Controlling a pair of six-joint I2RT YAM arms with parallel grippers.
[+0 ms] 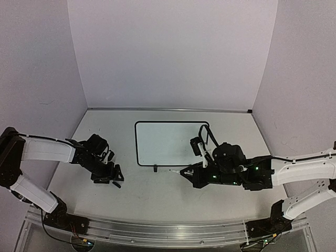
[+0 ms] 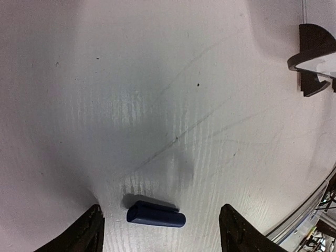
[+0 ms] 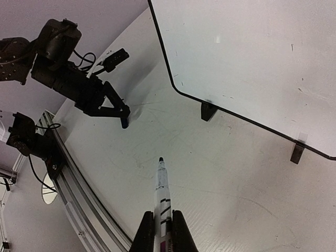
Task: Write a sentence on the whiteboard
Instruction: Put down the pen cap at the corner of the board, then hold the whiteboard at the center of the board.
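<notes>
Barely started: whiteboard [image 1: 170,143] blank mid-tabletop, no sentence yet, right end effector [image 3: 163,223] clamped on uncapped marker [image 3: 161,191] just off its 6 o'clock edge, left end effector [image 2: 161,231] spread wide over loose cap [image 2: 156,215] at 8 o'clock, all writing left.

A blue cap [image 2: 156,215] lies on the table [image 2: 157,79], apart from the marker [image 3: 161,194].

Top view: high behind me, facing 12 o'clock, far.
Left wrist: close over table [image 2: 157,79], my right gripper at 2 o'clock.
Right wrist: low, my left gripper [image 3: 123,117] at 10 o'clock.
Shared: table's near edge.
</notes>
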